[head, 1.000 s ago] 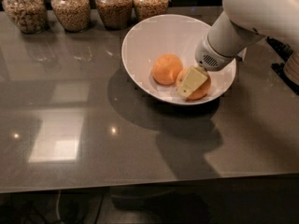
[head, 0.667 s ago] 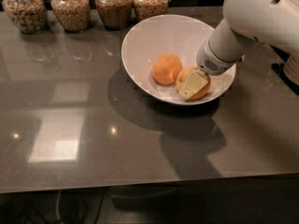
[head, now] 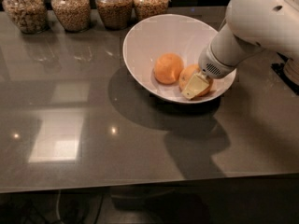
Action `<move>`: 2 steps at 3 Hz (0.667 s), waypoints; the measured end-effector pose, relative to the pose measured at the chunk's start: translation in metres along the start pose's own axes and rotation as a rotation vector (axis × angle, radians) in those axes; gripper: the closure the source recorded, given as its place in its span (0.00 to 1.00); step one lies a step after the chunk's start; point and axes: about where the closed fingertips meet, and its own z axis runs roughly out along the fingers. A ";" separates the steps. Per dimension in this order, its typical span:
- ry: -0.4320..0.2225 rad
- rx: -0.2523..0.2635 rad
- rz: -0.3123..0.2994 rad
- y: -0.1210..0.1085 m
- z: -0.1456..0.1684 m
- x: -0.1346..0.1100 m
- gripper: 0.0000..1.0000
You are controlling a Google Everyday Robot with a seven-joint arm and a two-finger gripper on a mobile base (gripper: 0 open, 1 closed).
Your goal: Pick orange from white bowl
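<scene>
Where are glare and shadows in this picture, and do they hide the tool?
Camera view: pale reflections and small bright spots lie on the left half of the table; the bowl throws a dark shadow toward the front and left; the shadow of the arm falls in front of the bowl; the tool, inside the bowl at its right side, is lit and not hidden.

No readable text anywhere in this one, tbh. The four jars [head: 70,8] along the top edge have nothing on them I can make out. The white bowl [head: 140,45] is plain glossy ceramic. The robot's white arm [head: 261,17] at the upper right has a dark dot and a small grille, but no lettering. The gripper [head: 196,84] is down inside the bowl, just right of frame centre, against the right-hand fruit [head: 188,76], and there's nothing legible on it either.
</scene>
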 end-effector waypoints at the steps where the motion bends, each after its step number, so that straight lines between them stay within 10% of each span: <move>1: -0.036 0.004 -0.012 -0.002 -0.017 -0.005 0.88; 2: -0.108 0.008 -0.035 -0.005 -0.052 -0.014 1.00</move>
